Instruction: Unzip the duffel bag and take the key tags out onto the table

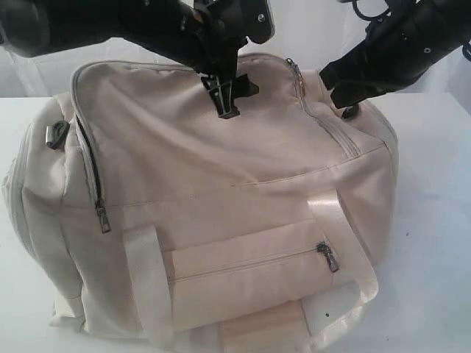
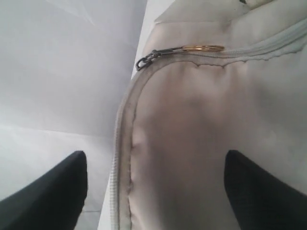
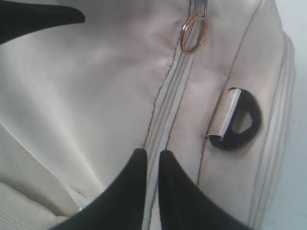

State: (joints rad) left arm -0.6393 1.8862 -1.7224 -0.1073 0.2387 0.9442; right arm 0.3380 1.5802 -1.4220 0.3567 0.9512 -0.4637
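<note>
The cream duffel bag [image 1: 221, 191] lies on the white table [image 1: 441, 235] and fills most of the exterior view, its main zip partly open. A gold metal ring zipper pull [image 3: 193, 33] lies on the zip line [image 3: 168, 105], also seen as the ring [image 2: 204, 48]. My left gripper [image 1: 223, 95] hovers over the bag's top panel [image 2: 192, 124], open, fingers [image 2: 53, 191] wide apart with only fabric between. My right gripper [image 3: 152, 155] is shut, its tips resting over the zip a short way from the ring, apart from it. The key tags are out of view.
A black D-ring [image 3: 238, 120] on a webbing tab sits beside the zip near my right gripper. Side pocket zips [image 1: 101, 217] [image 1: 327, 257] and webbing handles [image 1: 147, 283] lie on the bag's front. Bare table shows at the right edge.
</note>
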